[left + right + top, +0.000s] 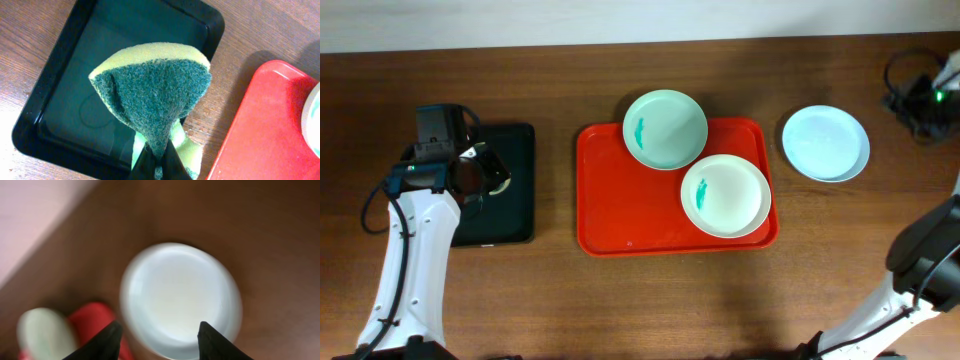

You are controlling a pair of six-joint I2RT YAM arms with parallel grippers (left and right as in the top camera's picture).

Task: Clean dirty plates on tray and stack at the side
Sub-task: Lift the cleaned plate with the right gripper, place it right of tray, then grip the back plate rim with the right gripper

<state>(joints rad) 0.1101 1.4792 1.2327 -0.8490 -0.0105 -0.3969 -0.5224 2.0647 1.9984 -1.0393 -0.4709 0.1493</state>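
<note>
The orange-red tray (620, 205) lies mid-table. A pale mint plate (665, 128) with a teal smear rests on its far rim. A white plate (725, 194) with a teal smear sits in its right half. A light blue plate (825, 142) lies on the table right of the tray, with no smear visible. My left gripper (485, 172) hovers over the black tray (515, 205), shut on a yellow-and-green sponge (152, 95), its fingers (157, 159) pinching the lower end. My right gripper (160, 327) is open and empty near the light blue plate (180, 297); that view is blurred.
My right gripper, with its cable, is at the far right corner. The right arm's body (928, 250) stands at the right edge. The table's far edge meets a pale wall at the top. The tray's corner (270, 125) lies right of the sponge.
</note>
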